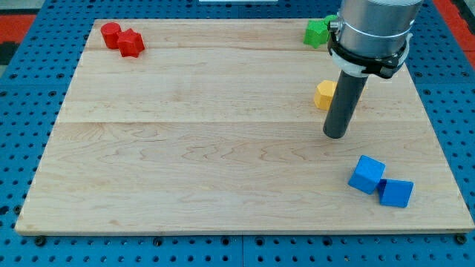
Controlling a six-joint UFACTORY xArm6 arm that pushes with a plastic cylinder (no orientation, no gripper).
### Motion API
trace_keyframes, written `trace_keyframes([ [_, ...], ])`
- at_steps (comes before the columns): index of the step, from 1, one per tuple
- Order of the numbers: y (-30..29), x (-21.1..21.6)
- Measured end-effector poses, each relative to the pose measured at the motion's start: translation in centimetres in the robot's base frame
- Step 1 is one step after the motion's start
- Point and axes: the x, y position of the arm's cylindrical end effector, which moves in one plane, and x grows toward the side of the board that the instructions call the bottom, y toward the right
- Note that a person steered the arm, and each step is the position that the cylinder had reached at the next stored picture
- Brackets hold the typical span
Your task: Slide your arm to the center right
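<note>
Tip: lower end of the dark rod, resting on the wooden board in its right half, about mid-height; bare, touching no block, holding nothing, since no jaws exist to clench or release.

Rod: long axis close to upright, leaning slightly so the upper end sits toward the view's right of the tip; points down at the board.

Arm housing: grey cylinder with a black and white collar, above the rod, running off the view's top.

Yellow block: just beside the rod, toward the view's left and above the tip; right edge hidden behind the rod, so contact cannot be told; shape not clear.

Green block: well above the tip, near the board's top edge, partly hidden by the arm housing; shape cannot be made out.

Blue cube: below the tip and toward the view's right, near but apart from it.

Second blue block: further below and right of the tip, touching the blue cube at a corner, close to the board's bottom right corner.

Red cylinder: far to the view's left of the tip, in the board's top left corner.

Red star-like block: touching the red cylinder on its right, likewise far from the tip.

Blue pegboard: surrounds the board on all sides.
</note>
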Motion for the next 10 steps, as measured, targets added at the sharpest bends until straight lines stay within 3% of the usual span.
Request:
trace_keyframes([
  [10, 0.42, 0.0],
])
